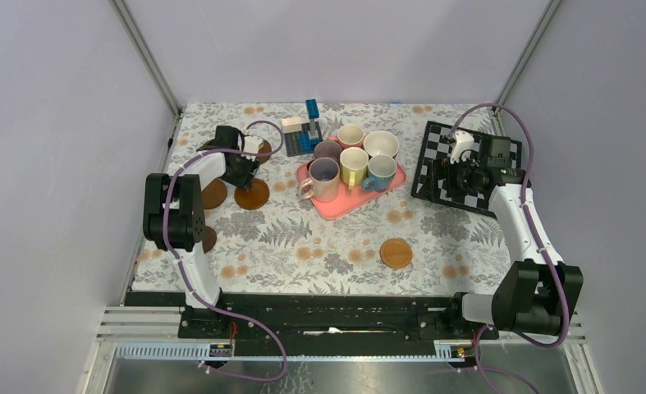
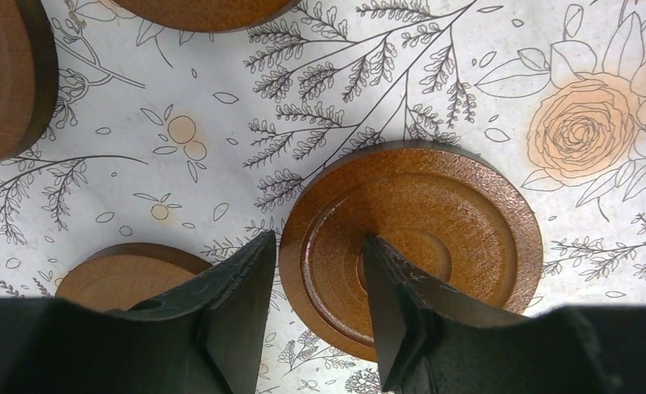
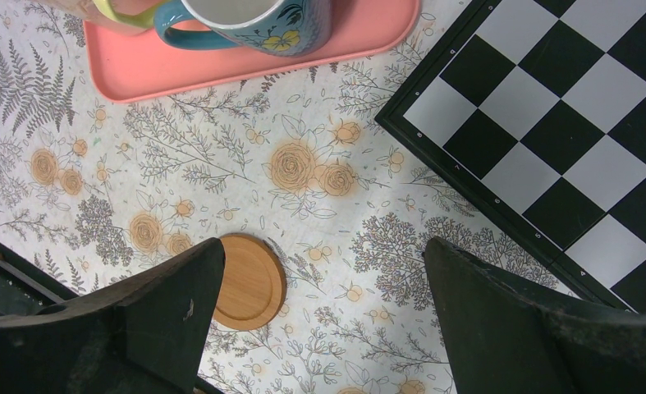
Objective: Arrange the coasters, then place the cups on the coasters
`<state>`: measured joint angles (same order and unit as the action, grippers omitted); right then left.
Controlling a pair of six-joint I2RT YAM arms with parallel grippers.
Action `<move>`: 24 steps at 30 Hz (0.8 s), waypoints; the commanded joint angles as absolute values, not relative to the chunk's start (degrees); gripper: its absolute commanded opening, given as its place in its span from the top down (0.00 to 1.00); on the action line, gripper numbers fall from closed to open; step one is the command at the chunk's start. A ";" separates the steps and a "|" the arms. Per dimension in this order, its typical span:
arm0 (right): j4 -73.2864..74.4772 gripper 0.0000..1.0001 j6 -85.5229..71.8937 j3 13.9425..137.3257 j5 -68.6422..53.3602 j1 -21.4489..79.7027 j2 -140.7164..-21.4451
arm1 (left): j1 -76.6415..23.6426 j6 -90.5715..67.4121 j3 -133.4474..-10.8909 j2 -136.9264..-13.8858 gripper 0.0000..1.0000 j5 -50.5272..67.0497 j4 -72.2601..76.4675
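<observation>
Near edge: black rail (image 1: 336, 316) across the table front, both arm bases bolted to it.
Surface: table (image 1: 319, 238) under a white cloth printed with grey ferns and orange roses.
Near centre-right: lone coaster (image 1: 396, 253), orange-brown, flat on the cloth, well apart from all else.
Left arm: elbow raised at the left edge, forearm reaching far and right, wrist pointed down.
Left gripper (image 2: 319, 242): jaws partly spread astride the rim of the ringed coaster (image 2: 434, 238), one finger outside the edge, the other over the disc; pinched or merely straddled, cannot tell.
Left cluster: other coasters (image 1: 213, 194) flat on the cloth close around the ringed coaster.
Centre: pink tray (image 1: 345, 209) carrying all six cups (image 1: 354, 164), upright, packed close together.
Right arm: elbow raised near right, forearm reaching far, wrist pointed down.
Right gripper (image 3: 323, 246): jaws spread wide above bare cloth, between the pink tray and the chessboard (image 1: 434, 156).
Far centre: blue and white blocks (image 1: 303, 131) just beyond the pink tray.
Room: plain pale walls (image 1: 344, 49) on the left, far and right sides.
</observation>
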<state>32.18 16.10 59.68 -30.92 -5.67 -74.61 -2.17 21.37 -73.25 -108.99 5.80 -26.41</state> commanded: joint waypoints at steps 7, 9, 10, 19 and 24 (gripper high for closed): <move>30.71 0.02 16.48 59.66 -31.01 -5.80 -73.96 | -1.86 20.89 -76.71 -106.80 0.48 8.39 -26.47; 30.78 0.02 16.44 59.68 -31.01 -5.80 -74.07 | -1.85 20.62 -78.64 -106.11 0.47 9.16 -27.56; 30.76 0.02 16.44 59.68 -31.07 -5.80 -74.01 | -1.85 20.43 -79.87 -105.78 0.47 9.42 -28.45; 31.16 0.02 16.70 59.89 -32.16 -5.80 -73.93 | -1.76 23.41 -81.59 -95.37 0.32 19.04 -36.29; 31.57 0.02 16.57 60.46 -33.38 -5.80 -74.14 | -1.91 25.96 -79.18 -88.29 0.28 27.63 -42.88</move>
<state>32.21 16.10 59.68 -31.20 -5.67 -74.61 -2.07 22.96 -80.14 -94.41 17.87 -36.75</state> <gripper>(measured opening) 0.985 0.706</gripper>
